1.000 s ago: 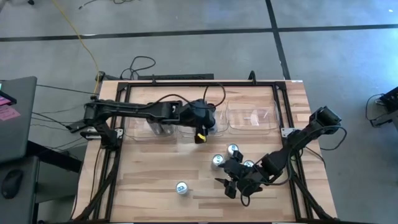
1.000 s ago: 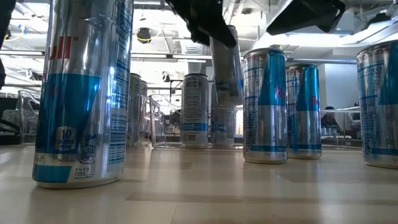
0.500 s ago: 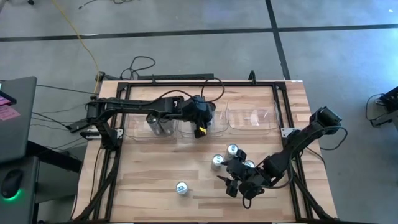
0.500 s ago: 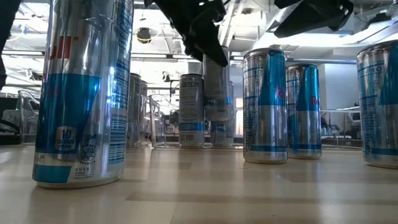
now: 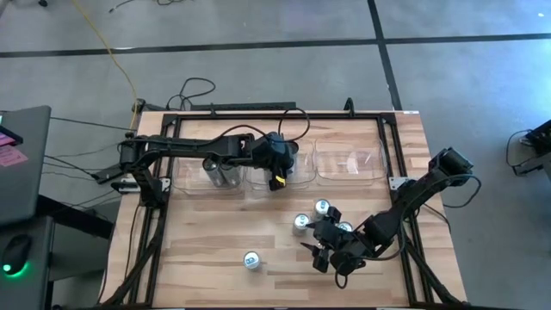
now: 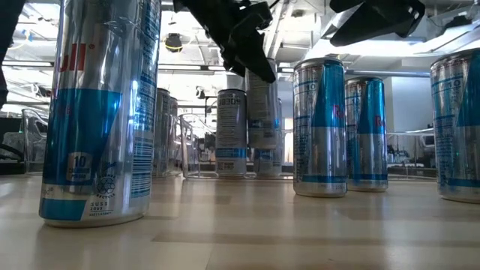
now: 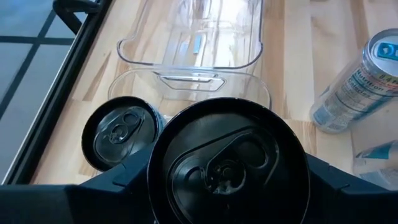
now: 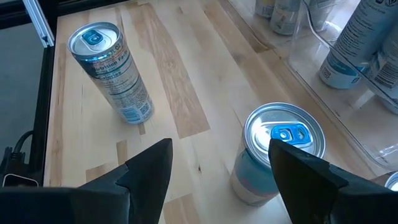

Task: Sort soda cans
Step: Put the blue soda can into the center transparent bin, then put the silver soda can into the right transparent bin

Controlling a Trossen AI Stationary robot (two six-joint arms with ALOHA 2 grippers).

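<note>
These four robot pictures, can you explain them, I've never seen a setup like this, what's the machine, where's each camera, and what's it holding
It is a robot with two dark arms at a wooden table, sorting soda cans.

One picture looks straight down from above. One looks level from the tabletop, so cans loom large. Two come from cameras on the wrists.

The left gripper is over the middle one of the clear plastic bins at the table's far side, shut on a dark-topped can; another dark-topped can stands beside it.

The right gripper is open near the table's front right, by a blue-topped can that it does not hold. More blue-topped ones stand loose, such as a lone can at the front.
</note>
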